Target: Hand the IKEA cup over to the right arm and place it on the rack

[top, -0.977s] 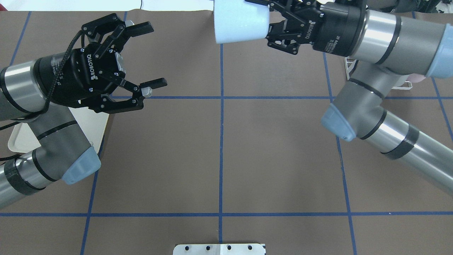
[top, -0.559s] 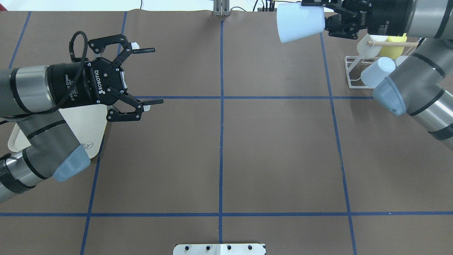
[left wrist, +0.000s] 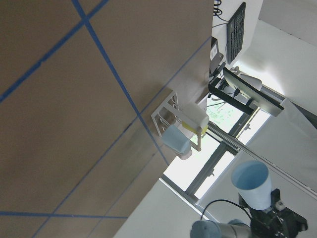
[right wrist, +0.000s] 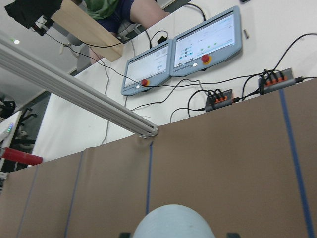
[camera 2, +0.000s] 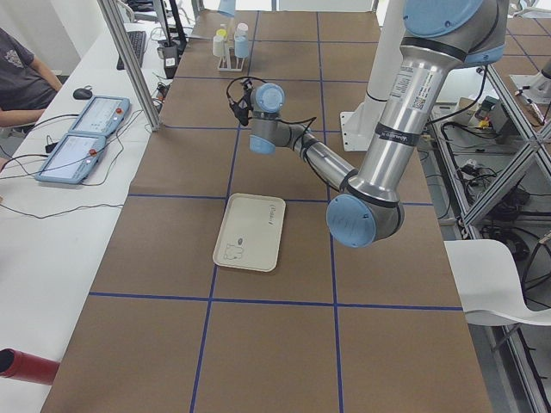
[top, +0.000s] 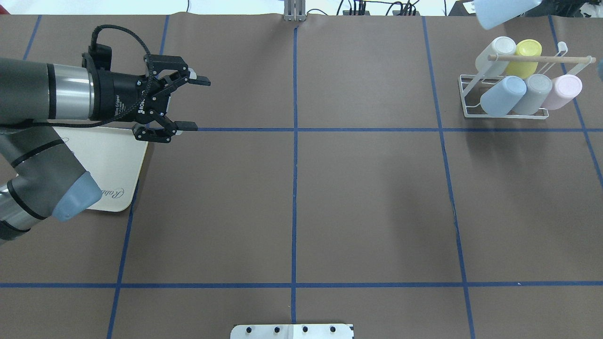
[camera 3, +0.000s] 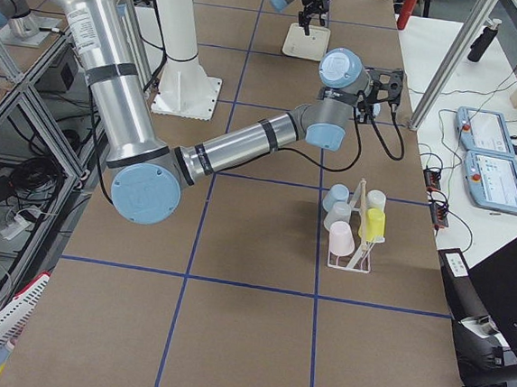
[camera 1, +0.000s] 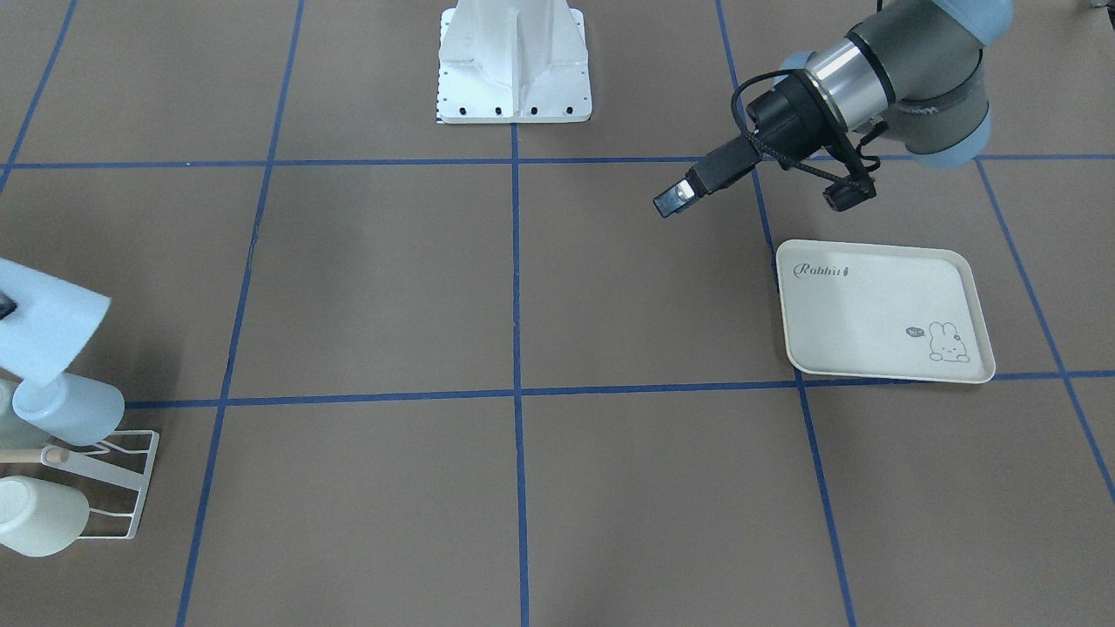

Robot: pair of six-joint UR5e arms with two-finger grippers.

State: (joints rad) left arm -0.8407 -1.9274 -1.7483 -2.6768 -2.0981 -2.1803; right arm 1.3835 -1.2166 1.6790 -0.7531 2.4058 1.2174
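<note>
Placing step: right claw [right wrist: 176, 234] grips cup [top: 504, 12] near rack [top: 551, 58]; left claw [top: 186, 103] wide open, empty. Next: lower cup onto free prong.

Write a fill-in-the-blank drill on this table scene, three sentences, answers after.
The small white wire rack with a wooden dowel carries ___ plastic cups.
The left arm's black two-finger gripper stands ___, holding nothing.
The right arm's black gripper holds a pale blue plastic cup in the air, not yet hung on the ___.
Missing words: five; open; rack.
</note>
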